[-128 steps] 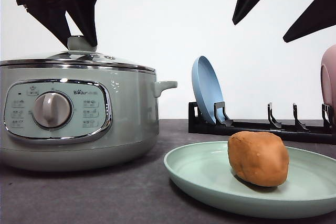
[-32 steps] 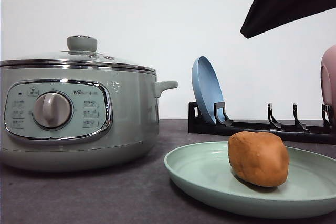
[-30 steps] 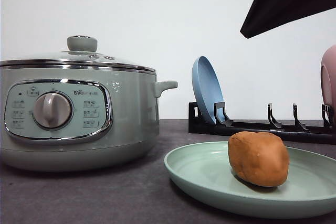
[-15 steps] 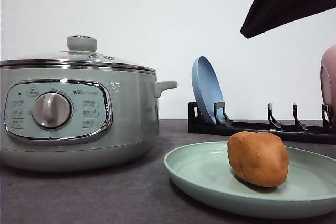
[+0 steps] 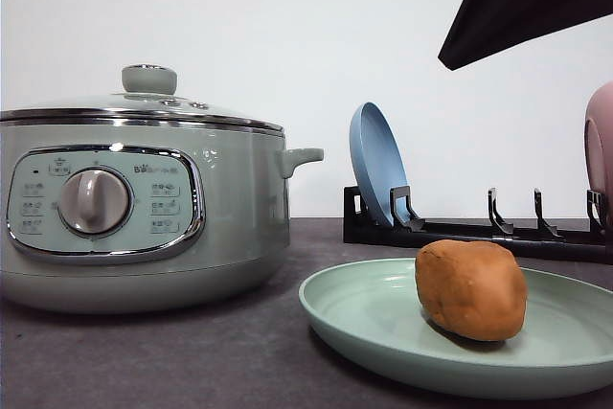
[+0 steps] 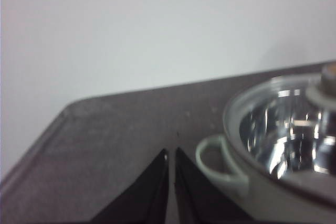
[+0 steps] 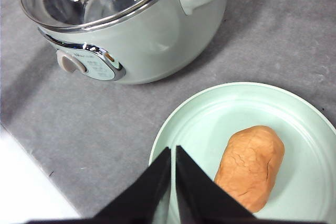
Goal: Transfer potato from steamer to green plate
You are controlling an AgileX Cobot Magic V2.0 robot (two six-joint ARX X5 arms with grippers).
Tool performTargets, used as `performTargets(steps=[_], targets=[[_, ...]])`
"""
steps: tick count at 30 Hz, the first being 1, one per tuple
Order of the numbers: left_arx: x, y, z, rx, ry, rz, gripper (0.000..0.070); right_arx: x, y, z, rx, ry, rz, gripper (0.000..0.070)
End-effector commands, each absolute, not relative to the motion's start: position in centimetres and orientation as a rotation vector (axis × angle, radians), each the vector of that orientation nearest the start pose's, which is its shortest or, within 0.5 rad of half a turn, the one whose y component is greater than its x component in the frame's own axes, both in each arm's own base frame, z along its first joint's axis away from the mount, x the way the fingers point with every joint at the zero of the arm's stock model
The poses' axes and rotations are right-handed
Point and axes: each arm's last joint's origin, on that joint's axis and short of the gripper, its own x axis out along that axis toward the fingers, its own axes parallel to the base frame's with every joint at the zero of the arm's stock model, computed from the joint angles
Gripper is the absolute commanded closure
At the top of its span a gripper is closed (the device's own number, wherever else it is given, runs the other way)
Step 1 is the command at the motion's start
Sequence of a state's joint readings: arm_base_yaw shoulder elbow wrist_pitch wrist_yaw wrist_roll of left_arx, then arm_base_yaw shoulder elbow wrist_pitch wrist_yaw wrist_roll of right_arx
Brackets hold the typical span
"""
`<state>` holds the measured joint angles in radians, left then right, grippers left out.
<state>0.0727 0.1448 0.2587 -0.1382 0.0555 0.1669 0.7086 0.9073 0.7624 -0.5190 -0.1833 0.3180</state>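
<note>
Potato: the potato (image 5: 470,289) lies on its side on the green plate (image 5: 374,318), lower right of the front view, free of both my grippers.
Green plate: flat on the dark table (image 5: 192,352), just right of the steamer (image 5: 144,208) and apart from it; in my right wrist view the plate (image 7: 194,124) fills the lower right, with the potato (image 7: 249,166) right of its centre.
Steamer: at the left of the front view, glass lid (image 5: 144,102) on, dial facing the camera.
My left gripper (image 6: 171,155): fingers pressed together with only a thin slit between them, empty, above bare table beside the steamer's side handle (image 6: 218,163).
My right gripper (image 7: 173,151): fingers closed tip to tip, empty, raised over the plate's rim just beside the potato.
Behind: a blue plate (image 5: 376,165) upright in a black rack (image 5: 479,232), centre right.
</note>
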Motion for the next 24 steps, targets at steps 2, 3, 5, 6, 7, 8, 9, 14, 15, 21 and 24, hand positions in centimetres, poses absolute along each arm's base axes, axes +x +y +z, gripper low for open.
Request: performTargets(steps=[2, 3, 5, 6, 7, 8, 9, 14, 15, 21, 24], targets=[[9.2, 0.5, 21.3, 0.161, 0.033, 0.018, 0.0685, 13.7, 12.7, 28.1, 0.106, 0.769, 0.757, 0.0700], [9.2, 0.5, 20.7, 0.161, 0.042, 0.017, 0.0685, 13.7, 12.7, 28.1, 0.106, 0.769, 0.757, 0.0700], [9.2, 0.5, 19.7, 0.159, 0.059, 0.016, 0.0685, 13.7, 12.7, 28.1, 0.106, 0.769, 0.757, 0.0700], [9.3, 0.5, 19.3, 0.159, 0.064, 0.015, 0.0685, 13.7, 12.7, 28.1, 0.106, 0.769, 0.757, 0.0700], [9.3, 0.5, 18.8, 0.158, 0.069, 0.015, 0.0685, 13.7, 12.7, 28.1, 0.106, 0.769, 0.757, 0.0700], [9.3, 0.5, 18.4, 0.156, 0.075, 0.015, 0.0685, 13.7, 12.7, 28.1, 0.106, 0.769, 0.757, 0.0700], [9.3, 0.5, 18.1, 0.152, 0.080, 0.014, 0.0685, 13.7, 12.7, 28.1, 0.106, 0.769, 0.757, 0.0700], [9.4, 0.5, 16.6, 0.130, 0.099, 0.013, 0.0685, 13.7, 12.7, 28.1, 0.106, 0.769, 0.757, 0.0700], [9.5, 0.5, 16.3, 0.129, 0.107, 0.013, 0.0685, 13.7, 12.7, 28.1, 0.106, 0.769, 0.757, 0.0700], [9.6, 0.5, 15.1, 0.106, 0.166, 0.010, 0.0685, 13.7, 12.7, 28.1, 0.106, 0.769, 0.757, 0.0700], [9.5, 0.5, 14.9, 0.091, 0.178, 0.010, 0.0685, 13.7, 12.7, 28.1, 0.106, 0.769, 0.757, 0.0700]])
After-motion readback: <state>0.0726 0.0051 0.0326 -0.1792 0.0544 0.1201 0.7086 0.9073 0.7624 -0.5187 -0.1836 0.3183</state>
